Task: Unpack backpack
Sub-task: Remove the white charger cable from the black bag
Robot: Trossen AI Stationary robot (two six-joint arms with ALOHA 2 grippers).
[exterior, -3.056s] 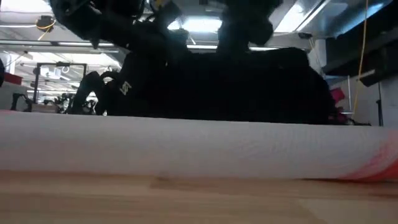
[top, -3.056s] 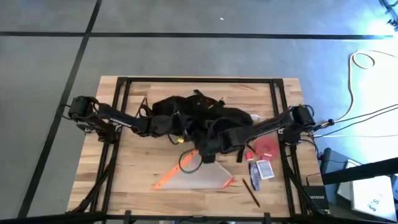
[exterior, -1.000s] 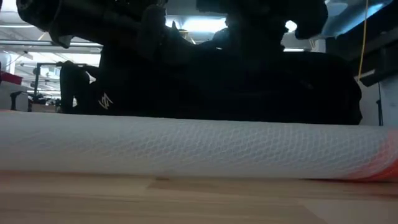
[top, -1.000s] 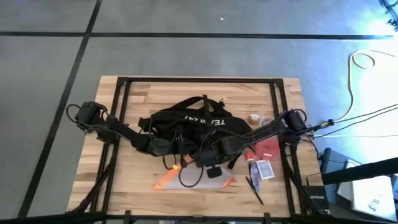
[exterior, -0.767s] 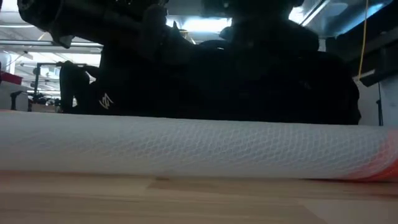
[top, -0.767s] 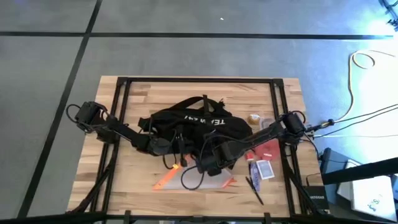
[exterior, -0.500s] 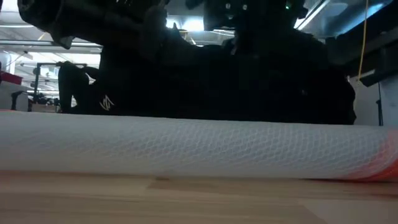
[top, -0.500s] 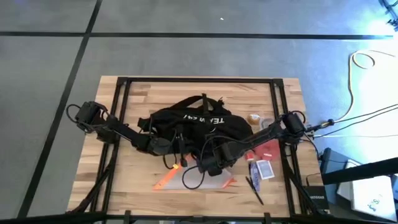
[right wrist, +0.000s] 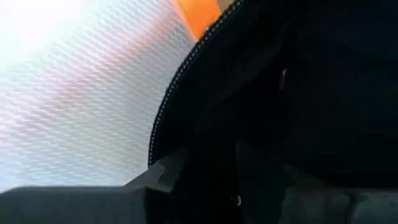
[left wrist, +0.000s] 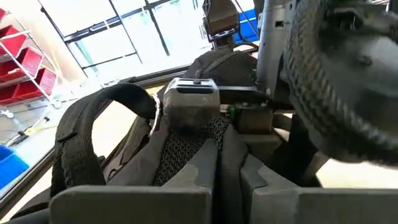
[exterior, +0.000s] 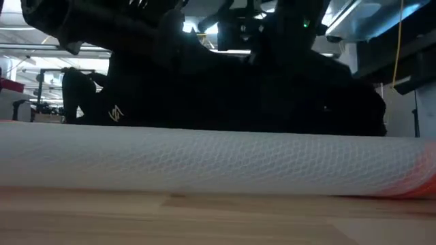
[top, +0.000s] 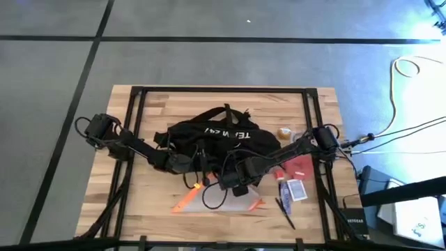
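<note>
Grey floor [top: 209, 28] is spreading around the wooden table [top: 150, 192], black tape lines [top: 209, 39] crossing it; ceiling lights [exterior: 204, 27] are glowing, red bins [left wrist: 25, 68] sitting by windows [left wrist: 124, 37].

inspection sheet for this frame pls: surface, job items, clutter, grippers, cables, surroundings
Surface: wooden table with a black frame.
Job's things: black backpack mid-table, white lettering up, top handle loop at its far edge.
Clutter: mesh pouch with orange trim, in front of the backpack; red item, card box, pen and a small tan object on the right side.
Grippers: left gripper shut on backpack fabric at the near left edge; right gripper at the near edge over the pouch, grip unclear.
Cables: white cable coiled on the floor, right; black leads by the right arm base.
Surroundings: grey floor with black tape lines.
</note>
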